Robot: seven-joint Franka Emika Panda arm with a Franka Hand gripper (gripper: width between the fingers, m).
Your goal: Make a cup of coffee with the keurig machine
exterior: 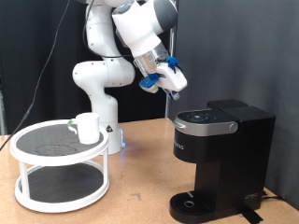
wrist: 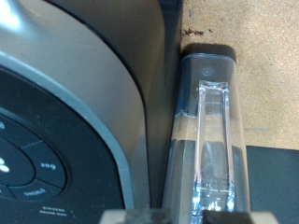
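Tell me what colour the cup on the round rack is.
White. The cup shows best in the exterior view, standing on the two-tier rack.

I'm looking into a robotics lab: black curtain backdrop [exterior: 37, 56], cables hanging behind the white arm [exterior: 107, 75], a bare wooden desk [exterior: 140, 177], and below the jaws a keurig machine [exterior: 220, 159] staged for testing.

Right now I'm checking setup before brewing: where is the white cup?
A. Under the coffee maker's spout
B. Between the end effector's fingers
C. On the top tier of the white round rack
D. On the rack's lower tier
C: the cup stands on the top tier of the rack, apart from the coffee maker.
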